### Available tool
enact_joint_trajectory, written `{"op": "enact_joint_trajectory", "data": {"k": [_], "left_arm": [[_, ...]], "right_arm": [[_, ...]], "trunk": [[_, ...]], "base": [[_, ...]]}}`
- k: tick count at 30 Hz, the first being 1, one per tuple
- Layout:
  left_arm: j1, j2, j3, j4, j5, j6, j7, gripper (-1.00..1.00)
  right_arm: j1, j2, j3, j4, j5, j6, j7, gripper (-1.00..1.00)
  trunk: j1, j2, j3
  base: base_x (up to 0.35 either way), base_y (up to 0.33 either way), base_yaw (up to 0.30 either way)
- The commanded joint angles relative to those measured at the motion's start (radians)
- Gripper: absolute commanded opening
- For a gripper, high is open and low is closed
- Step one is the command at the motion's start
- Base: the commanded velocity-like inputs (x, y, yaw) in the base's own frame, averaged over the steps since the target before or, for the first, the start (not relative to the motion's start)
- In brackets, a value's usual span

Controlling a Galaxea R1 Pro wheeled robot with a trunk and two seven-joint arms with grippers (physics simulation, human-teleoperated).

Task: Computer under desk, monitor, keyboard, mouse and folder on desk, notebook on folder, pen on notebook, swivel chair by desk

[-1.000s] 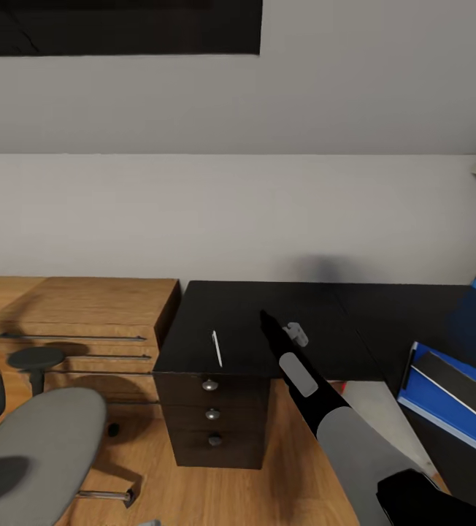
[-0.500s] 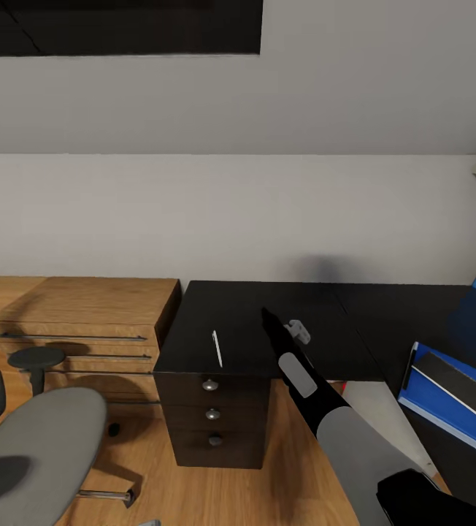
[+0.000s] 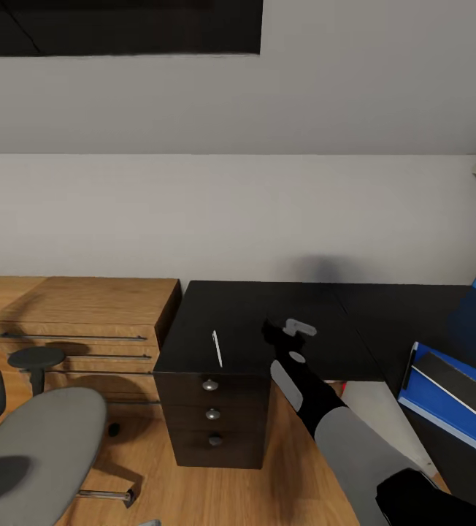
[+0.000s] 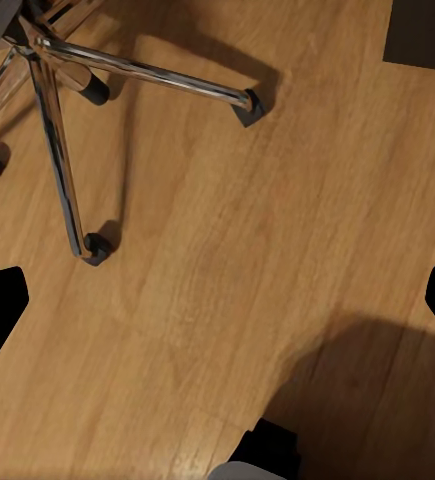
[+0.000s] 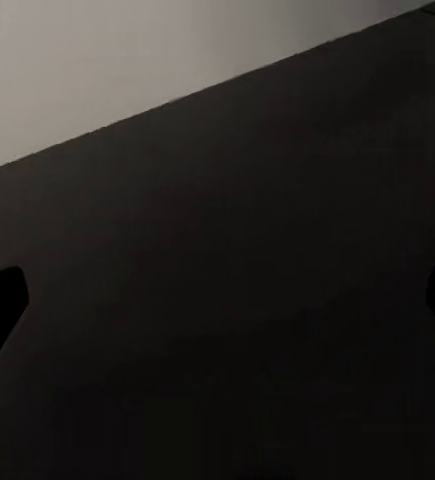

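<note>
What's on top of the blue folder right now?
The black notebook lies on the blue folder on the desk. The pen lies apart, above the drawers. Anything beneath the notebook is covered.

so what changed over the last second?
Only the right gripper moved: its wrist rolled over the desk, nothing taken or let go. The pen, folder, notebook and chair stayed put.

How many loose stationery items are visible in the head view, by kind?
Pen: 1, on the desk
Folder: 1, blue
Notebook: 1, lying on the folder
Total: 3
</note>
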Motion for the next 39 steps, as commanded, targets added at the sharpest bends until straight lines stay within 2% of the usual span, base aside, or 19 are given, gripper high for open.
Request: {"op": "enact_joint_trajectory", "data": {"k": [1,4,8,10,13,15,16,17,22,23,25,29,36,39], "left_arm": [[-0.001,0.001,-0.008,0.000,0.010,-0.007,0.005,1.00],[-0.001,0.001,-0.008,0.000,0.010,-0.007,0.005,1.00],[-0.001,0.001,-0.008,0.000,0.010,-0.008,0.005,1.00],[-0.001,0.001,-0.008,0.000,0.010,-0.008,0.005,1.00],[-0.001,0.001,-0.008,0.000,0.008,-0.009,0.005,1.00],[-0.001,0.001,-0.008,0.000,0.008,-0.009,0.005,1.00],[-0.001,0.002,-0.008,0.000,0.008,-0.009,0.005,1.00],[-0.001,0.001,-0.008,0.000,0.007,-0.009,0.005,1.00],[-0.001,0.001,-0.008,0.000,0.006,-0.009,0.005,1.00],[-0.001,0.001,-0.008,0.000,0.006,-0.009,0.005,1.00],[-0.001,0.001,-0.008,0.000,0.006,-0.009,0.005,1.00],[-0.001,0.002,-0.008,0.000,0.006,-0.009,0.005,1.00],[-0.001,0.002,-0.008,0.000,0.006,-0.009,0.005,1.00],[-0.001,0.001,-0.008,0.000,0.006,-0.009,0.005,1.00]], "right_arm": [[-0.001,0.000,0.012,-0.004,0.012,0.032,-0.025,1.00],[-0.002,0.000,0.027,-0.033,0.053,0.132,-0.063,1.00],[-0.001,0.000,0.035,-0.093,0.074,0.213,-0.093,1.00],[-0.002,0.000,0.036,-0.107,0.062,0.229,-0.100,1.00],[-0.002,0.000,0.044,-0.127,0.012,0.261,-0.107,1.00],[-0.001,0.000,0.052,-0.133,0.000,0.279,-0.107,1.00],[-0.001,0.000,0.066,-0.137,-0.007,0.295,-0.107,1.00],[-0.001,0.000,0.112,-0.142,-0.017,0.313,-0.107,1.00],[0.000,0.000,0.171,-0.143,-0.020,0.320,-0.107,1.00],[0.000,0.000,0.202,-0.143,-0.022,0.321,-0.106,1.00],[0.000,0.000,0.231,-0.142,-0.023,0.321,-0.106,1.00],[0.000,0.000,0.270,-0.139,-0.024,0.322,-0.105,1.00],[0.000,0.000,0.287,-0.138,-0.024,0.322,-0.104,1.00],[0.000,0.000,0.306,-0.138,-0.024,0.321,-0.103,1.00]], "trunk": [[0.000,-0.001,-0.001],[0.000,-0.001,-0.001],[0.000,-0.001,-0.001],[0.000,-0.001,-0.001],[0.000,-0.001,-0.001],[0.000,-0.001,-0.001],[0.000,-0.001,-0.001],[0.000,-0.001,-0.001],[0.000,-0.001,-0.001],[0.000,-0.001,-0.001],[0.000,-0.001,-0.001],[0.000,-0.001,-0.001],[0.000,-0.001,-0.004],[0.000,-0.001,-0.004]], "base": [[0.000,0.000,0.000],[0.000,0.000,0.000],[0.000,0.000,0.000],[0.000,0.000,0.000],[0.000,0.000,0.000],[0.000,0.000,0.000],[0.000,0.000,0.000],[0.000,0.000,0.000],[0.000,0.000,0.036],[0.000,0.000,0.183],[0.000,0.000,0.213],[0.000,0.000,0.247],[0.000,0.000,0.266],[0.000,0.000,0.186]]}}
